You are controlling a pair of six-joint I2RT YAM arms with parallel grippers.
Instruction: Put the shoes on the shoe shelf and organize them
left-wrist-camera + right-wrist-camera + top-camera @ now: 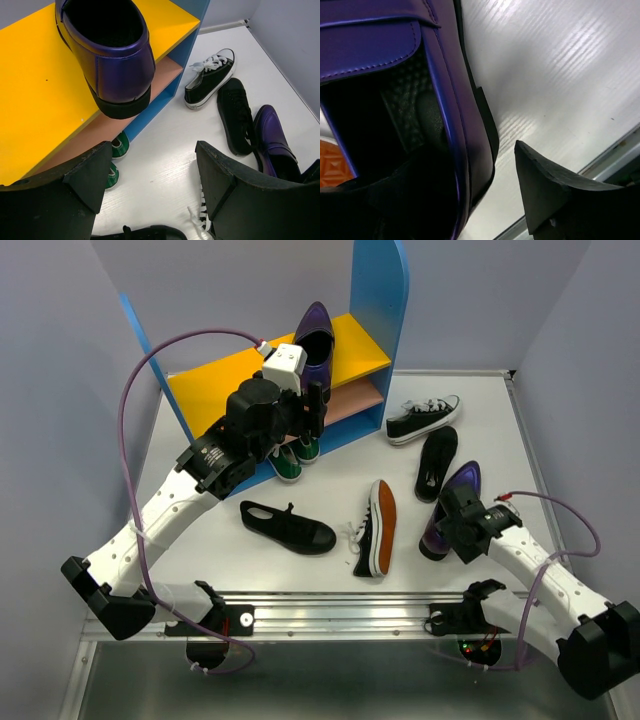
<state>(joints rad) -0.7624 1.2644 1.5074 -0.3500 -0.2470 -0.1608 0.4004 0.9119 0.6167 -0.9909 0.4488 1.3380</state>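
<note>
Top external view: the left gripper [310, 408] hovers at the front of the shoe shelf [385, 300]. One purple loafer [315, 335] stands on the top board [210, 385].

Left wrist view: its fingers [87, 175] are apart and empty, with that loafer at 12 o'clock.

Right wrist view: the right gripper [485, 200] is spread, straddling the side wall of the second purple loafer [380, 45] on the table [555, 75].

Loafer [316, 340] on shelf top board [210, 390], sneaker pair [290, 460] below, other shoes [375, 528] on table [480, 430] in front and right
</note>
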